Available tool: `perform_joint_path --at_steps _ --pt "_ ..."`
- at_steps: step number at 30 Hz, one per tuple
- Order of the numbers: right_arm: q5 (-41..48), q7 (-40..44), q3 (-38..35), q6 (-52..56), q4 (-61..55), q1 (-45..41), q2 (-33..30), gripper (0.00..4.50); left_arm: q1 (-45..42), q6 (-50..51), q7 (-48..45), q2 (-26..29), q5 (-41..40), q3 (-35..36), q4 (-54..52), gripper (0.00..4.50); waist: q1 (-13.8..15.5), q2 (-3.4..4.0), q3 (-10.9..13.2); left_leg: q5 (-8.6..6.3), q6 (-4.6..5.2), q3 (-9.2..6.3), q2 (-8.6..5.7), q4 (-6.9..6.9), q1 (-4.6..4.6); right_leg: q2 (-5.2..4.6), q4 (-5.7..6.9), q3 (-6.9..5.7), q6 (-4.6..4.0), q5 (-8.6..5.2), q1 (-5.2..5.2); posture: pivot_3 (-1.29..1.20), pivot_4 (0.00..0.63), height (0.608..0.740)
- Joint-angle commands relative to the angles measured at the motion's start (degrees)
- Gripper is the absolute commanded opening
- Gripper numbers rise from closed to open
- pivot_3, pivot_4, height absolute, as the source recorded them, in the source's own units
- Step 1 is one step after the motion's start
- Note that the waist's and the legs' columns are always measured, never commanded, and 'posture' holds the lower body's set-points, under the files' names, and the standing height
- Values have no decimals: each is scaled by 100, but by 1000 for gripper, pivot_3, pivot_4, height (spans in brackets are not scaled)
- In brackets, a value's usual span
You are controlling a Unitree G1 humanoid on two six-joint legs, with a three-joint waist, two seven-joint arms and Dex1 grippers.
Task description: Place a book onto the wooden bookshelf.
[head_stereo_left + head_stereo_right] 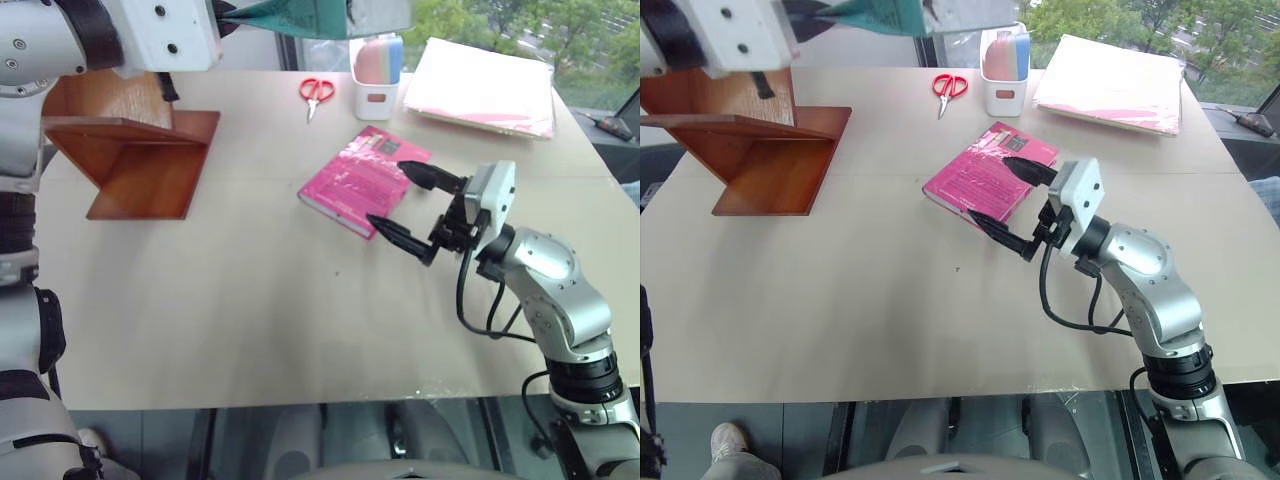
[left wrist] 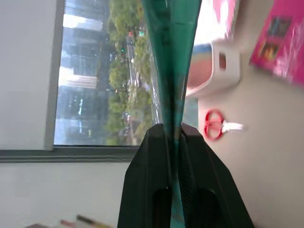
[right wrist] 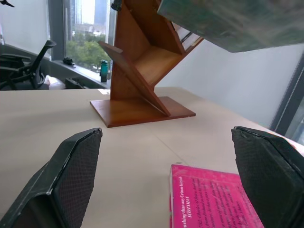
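The right gripper [image 1: 393,200] hovers over the thin pink book [image 1: 362,178], its two black fingers spread wide and empty. Left of that pink book stands the reddish-brown wooden bookshelf [image 1: 135,160]. Above the shelf, the left gripper [image 2: 173,142] pinches the large teal-green book [image 1: 300,15] edge-on, held aloft, long axis running rightward from the fingers.

On the cover of the pink book [image 3: 209,202] lying on the counter [image 3: 71,114], small dark print runs in two lines; only "SCOTSMAN" seems readable, the rest too small to make out.
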Motion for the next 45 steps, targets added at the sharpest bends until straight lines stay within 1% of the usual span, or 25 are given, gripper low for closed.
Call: perform_joint_path --at_steps 1,5,8,13,16,20,24,27,32,36,39,44,45 --pt "-20 38 -34 -279 -36 30 62 4500 -261 -165 -569 220 -118 259 138 28 -3 0 0 0 0 0 0 2 -1 0 0 0 0 0 0 0 150 740" --pt "-39 118 -28 -436 61 71 112 4500 -34 511 -1383 563 -490 509 15 28 -22 0 4 0 0 0 2 3 0 0 8 0 0 0 -2 0 150 740" --pt "-41 177 -19 -512 141 59 130 4500 228 970 -1736 770 -709 696 -204 28 -48 1 6 0 0 1 3 3 3 1 13 1 0 0 -2 0 150 740" --pt "2 376 -17 -650 397 -144 157 4500 204 396 -1913 1345 -76 644 346 28 -48 -3 11 1 0 -3 5 14 3 3 22 -4 0 0 -1 0 150 740" --pt "30 476 -40 -695 511 -250 166 4500 112 -130 -1895 1678 392 528 925 28 -58 -2 11 1 1 -1 6 18 6 4 26 -2 1 -1 0 0 150 740" --pt "125 623 -74 -703 581 -423 147 4500 -127 -768 -1725 1927 1037 346 1865 28 -54 -2 12 1 1 -3 7 18 5 6 26 -5 1 -1 -1 0 150 740" --pt "288 737 -136 -623 597 -713 136 4500 -378 -1300 -1392 1925 1561 148 2929 28 -32 -2 12 1 1 -3 8 18 5 5 27 -7 1 -1 -1 0 150 740" --pt "369 776 -132 -586 582 -902 139 4500 -397 -1611 -1150 1857 1724 61 3551 28 -34 -3 12 1 1 -2 9 19 5 5 28 -7 1 -1 0 0 150 740" --pt "305 708 62 -593 846 -1480 422 4500 -444 -2042 -715 1703 1948 -72 4321 28 -179 -2 13 1 1 1 13 19 11 8 36 -4 1 -1 -1 0 150 740" --pt "262 609 101 -586 1060 -1838 681 4500 -500 -2208 -524 1615 2039 -91 4576 28 -177 7 16 1 1 4 18 16 23 12 48 -2 1 -1 -2 0 150 740" --pt "237 482 162 -565 1154 -2029 895 4500 -456 -2293 -522 1588 1908 -2 4645 28 -176 7 16 2 1 5 23 18 24 15 52 -3 1 -1 -1 0 150 740" --pt "259 418 168 -478 1182 -2116 1072 4500 -310 -2359 -570 1623 1721 125 4654 28 -169 6 16 2 1 8 24 27 24 15 62 -1 0 0 -1 0 150 740" --pt "277 407 166 -466 1199 -2144 1122 4500 -220 -2325 -617 1663 1628 188 4648 825 -171 7 16 2 1 8 24 27 24 15 62 -1 0 0 -1 0 150 740"
